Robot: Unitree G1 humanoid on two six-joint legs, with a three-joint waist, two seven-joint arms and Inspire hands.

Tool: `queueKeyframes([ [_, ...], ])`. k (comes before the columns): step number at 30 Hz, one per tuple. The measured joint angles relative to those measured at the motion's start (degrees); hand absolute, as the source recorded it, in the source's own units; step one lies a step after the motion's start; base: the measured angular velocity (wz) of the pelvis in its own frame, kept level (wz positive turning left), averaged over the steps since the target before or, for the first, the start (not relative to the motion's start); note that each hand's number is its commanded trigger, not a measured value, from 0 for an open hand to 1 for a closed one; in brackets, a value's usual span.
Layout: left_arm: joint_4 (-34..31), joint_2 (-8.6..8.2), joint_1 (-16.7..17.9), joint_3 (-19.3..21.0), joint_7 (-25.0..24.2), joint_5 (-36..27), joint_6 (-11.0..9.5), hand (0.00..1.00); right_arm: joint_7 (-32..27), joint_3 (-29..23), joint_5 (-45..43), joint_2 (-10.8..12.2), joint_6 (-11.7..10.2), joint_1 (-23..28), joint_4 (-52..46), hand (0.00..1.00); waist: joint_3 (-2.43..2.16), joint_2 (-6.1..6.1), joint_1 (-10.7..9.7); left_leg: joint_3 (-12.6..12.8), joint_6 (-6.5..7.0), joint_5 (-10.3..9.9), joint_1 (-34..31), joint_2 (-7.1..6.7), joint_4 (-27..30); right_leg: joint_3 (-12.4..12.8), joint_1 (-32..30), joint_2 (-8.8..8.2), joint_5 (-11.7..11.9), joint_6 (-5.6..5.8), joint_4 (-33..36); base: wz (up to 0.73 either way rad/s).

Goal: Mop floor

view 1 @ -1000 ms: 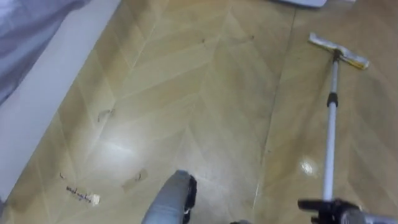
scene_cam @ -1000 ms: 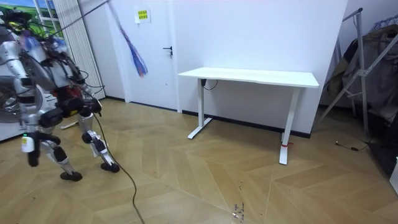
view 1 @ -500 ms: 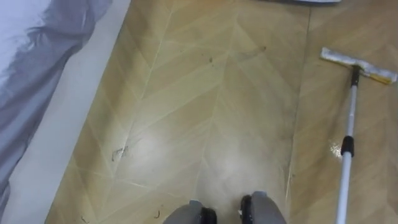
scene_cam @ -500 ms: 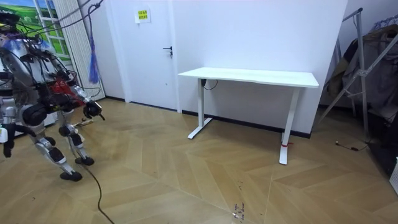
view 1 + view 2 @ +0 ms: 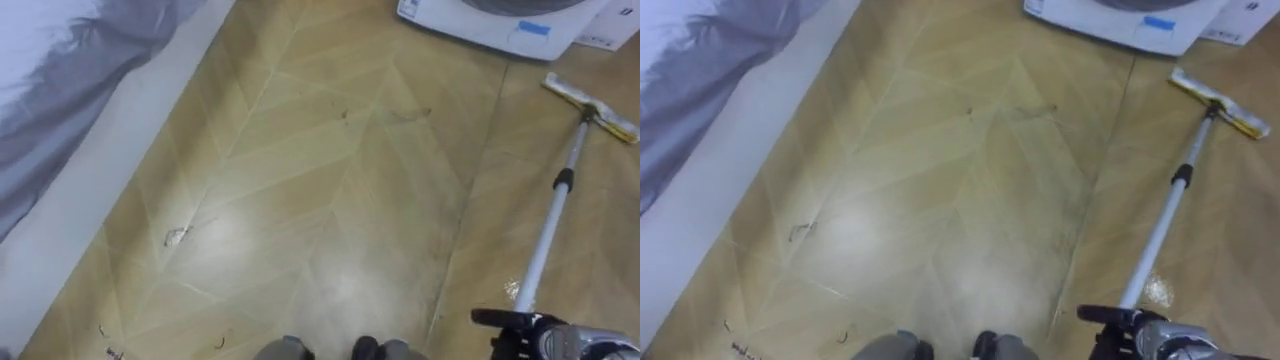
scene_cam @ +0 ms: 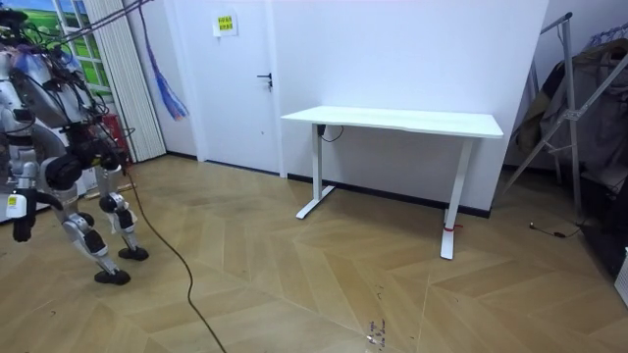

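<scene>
The mop lies slanted over the wooden floor on my right. Its flat pale head (image 5: 590,108) rests on the boards just in front of a white appliance (image 5: 500,22). The silver pole (image 5: 545,240) runs down to my right hand (image 5: 530,338) at the bottom right edge, whose dark fingers are curled round the pole's lower end. The right eye view has the same hand (image 5: 1145,338) and mop head (image 5: 1220,103). In the room view I stand at the room view's left, and my left hand (image 6: 21,227) hangs by my side.
A grey cloth (image 5: 70,70) and a white strip (image 5: 100,190) along the floor border my left. Small bits of litter (image 5: 175,237) lie on the boards. A white desk (image 6: 392,123) and a door (image 6: 235,78) stand by the wall.
The view has shifted, bringing the white appliance into sight at the top. My right hand on the pole shows again at the bottom right. In the room view I have stepped and straightened a little.
</scene>
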Motion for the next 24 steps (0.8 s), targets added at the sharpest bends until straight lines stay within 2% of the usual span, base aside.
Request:
queueKeyframes([
  [5, 1.2, -0.1, 0.6, 1.2, -1.2, 1.5, 0.0, 0.0, 1.0, 2.7, -3.2, 0.5, -1.6, 8.8, 0.5, 1.0, -0.08, 0.87, 0.1, -0.3, -0.18, 1.6, 8.2, -0.09, -7.3, -0.2, 7.7, 0.1, 0.4, 0.15, -5.6, 0.06],
  [7, 3.3, -0.09, 0.6, 1.3, -1.6, 2.5, -0.2, 0.0, 0.8, 2.7, -8.0, 1.9, -2.1, 12.9, 1.5, 1.0, -0.52, 1.54, -1.3, -0.7, -0.28, 2.5, 12.6, -0.23, -11.3, -0.8, 12.0, 0.12, 0.5, 0.21, -8.6, 0.15],
  [10, 3.9, -0.25, 1.9, 3.9, -1.8, 5.8, -0.4, 0.0, -0.2, 2.6, -15.1, 3.3, -2.2, 17.8, 1.7, 1.0, -0.84, 1.78, -2.7, -0.7, -0.44, 3.7, 17.8, -0.51, -15.3, -0.6, 16.4, 0.36, 0.5, 0.23, -11.7, 0.03],
  [11, 4.3, -0.26, 2.0, 4.5, -1.8, 5.8, -0.5, 0.0, -0.6, 2.6, -16.3, 3.7, -2.2, 18.6, 1.7, 1.0, -0.81, 1.55, -2.9, -0.7, -0.5, 3.9, 19.0, -0.5, -16.3, -0.4, 17.4, 0.46, 0.5, 0.26, -12.4, -0.05],
  [12, 5.1, -0.24, 2.8, 5.3, -1.7, 5.8, -0.4, 0.0, -1.1, 2.6, -18.6, 4.4, -2.2, 20.3, 1.7, 1.0, -1.26, 1.1, -3.5, -0.8, -0.65, 4.3, 21.2, -0.35, -18.3, -0.2, 19.3, 0.76, 0.5, 0.28, -13.8, -0.08],
  [13, 6.0, -0.27, 3.9, 5.4, -1.6, 5.9, -0.3, 0.0, -1.1, 2.5, -20.4, 5.1, -2.1, 21.9, 1.7, 1.0, -1.9, 1.07, -4.3, -0.7, -0.75, 4.4, 23.8, -0.09, -20.2, -0.1, 21.6, 1.12, 0.5, 0.3, -15.3, -0.07],
  [16, 6.2, -1.15, 5.7, 6.4, -1.5, 7.6, 0.3, 0.0, -1.0, 1.8, -24.5, 6.1, -1.4, 24.4, 0.5, 1.0, -2.25, 0.21, -5.5, 0.7, -0.91, 5.6, 29.5, 0.15, -23.8, 0.8, 26.3, 1.48, 0.5, 0.3, -18.0, -0.13],
  [20, 6.3, -1.85, 5.9, 8.4, -1.6, 10.0, 0.6, 0.0, -0.3, 1.3, -26.8, 6.7, -0.2, 25.3, -1.4, 1.0, -2.33, -0.87, -6.0, 1.1, -0.95, 5.7, 32.7, 0.61, -26.0, 2.0, 28.5, 2.22, 0.5, 0.26, -18.7, -0.19],
  [22, 6.3, -1.95, 6.0, 10.1, -1.7, 11.4, 0.8, 0.0, 0.1, 0.3, -28.5, 7.3, 0.1, 25.3, -1.7, 1.0, -1.97, -1.29, -5.9, 2.0, -0.95, 5.7, 35.2, 0.93, -27.2, 2.9, 30.5, 2.7, 0.6, 0.23, -19.5, -0.17],
  [24, 6.3, -1.94, 6.2, 10.9, -1.8, 11.4, 1.2, 0.0, 0.3, -0.2, -29.2, 7.9, 0.3, 25.6, -2.3, 1.0, -1.87, -1.76, -5.9, 2.1, -0.95, 5.7, 36.9, 0.98, -27.5, 3.3, 32.0, 2.85, 0.6, 0.24, -19.9, -0.13],
])
